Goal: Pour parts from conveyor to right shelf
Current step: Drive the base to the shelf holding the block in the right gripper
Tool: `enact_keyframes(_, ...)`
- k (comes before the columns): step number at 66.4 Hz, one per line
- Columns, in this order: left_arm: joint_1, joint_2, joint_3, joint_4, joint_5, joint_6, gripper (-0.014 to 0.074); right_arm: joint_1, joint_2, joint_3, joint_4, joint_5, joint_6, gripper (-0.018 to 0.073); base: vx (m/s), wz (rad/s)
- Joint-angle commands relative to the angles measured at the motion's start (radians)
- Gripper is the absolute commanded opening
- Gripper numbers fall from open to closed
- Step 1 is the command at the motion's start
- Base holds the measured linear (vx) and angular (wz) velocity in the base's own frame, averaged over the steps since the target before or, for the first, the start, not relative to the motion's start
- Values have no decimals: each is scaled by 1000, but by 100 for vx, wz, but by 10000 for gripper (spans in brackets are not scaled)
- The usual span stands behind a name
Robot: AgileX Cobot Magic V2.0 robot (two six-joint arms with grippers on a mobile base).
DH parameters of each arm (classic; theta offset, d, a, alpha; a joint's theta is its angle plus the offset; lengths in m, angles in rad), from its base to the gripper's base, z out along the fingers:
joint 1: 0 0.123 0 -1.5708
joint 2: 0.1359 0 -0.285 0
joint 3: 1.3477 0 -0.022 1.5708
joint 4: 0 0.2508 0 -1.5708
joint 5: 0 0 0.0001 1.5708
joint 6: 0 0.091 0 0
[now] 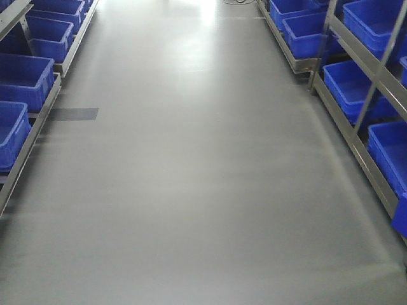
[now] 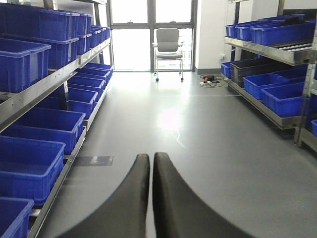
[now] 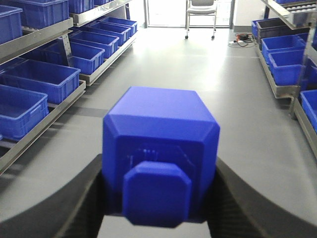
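My right gripper (image 3: 159, 171) is shut on the part (image 3: 161, 144), a bright blue cube-like block whose stud faces the camera; a black finger presses each side of it. It hangs above the glossy grey floor in an aisle. My left gripper (image 2: 151, 158) is shut with nothing in it, its two black fingers almost touching. The right shelf (image 1: 360, 124), steel rails carrying deep blue bins, runs along the right side of the aisle and also shows as the right shelf (image 3: 283, 92) in the right wrist view. The conveyor is out of view. Neither gripper appears in the front view.
A second rack of blue bins (image 1: 25, 79) lines the left side. An office chair (image 2: 168, 43) stands at the far end by the windows, with a cable (image 2: 210, 80) on the floor near it. A dark patch (image 1: 73, 114) marks the floor at left.
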Motion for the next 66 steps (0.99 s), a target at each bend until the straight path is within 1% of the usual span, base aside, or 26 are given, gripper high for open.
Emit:
enact_keyframes(1,-5,-13,-19,-6,-73,-8,-6,-1,14,-28,-17,-85,-9,-4,61,13)
enact_keyframes(24,-5,-13,-19,-6,-73,-8,-6,-1,14,-28,-17,-85,-9,-4,61,5)
enact_keyframes(66,-5,-13,-19,-6,-73,-8,-6,-1,14,-28,-17,-85,-9,-4,62,-8)
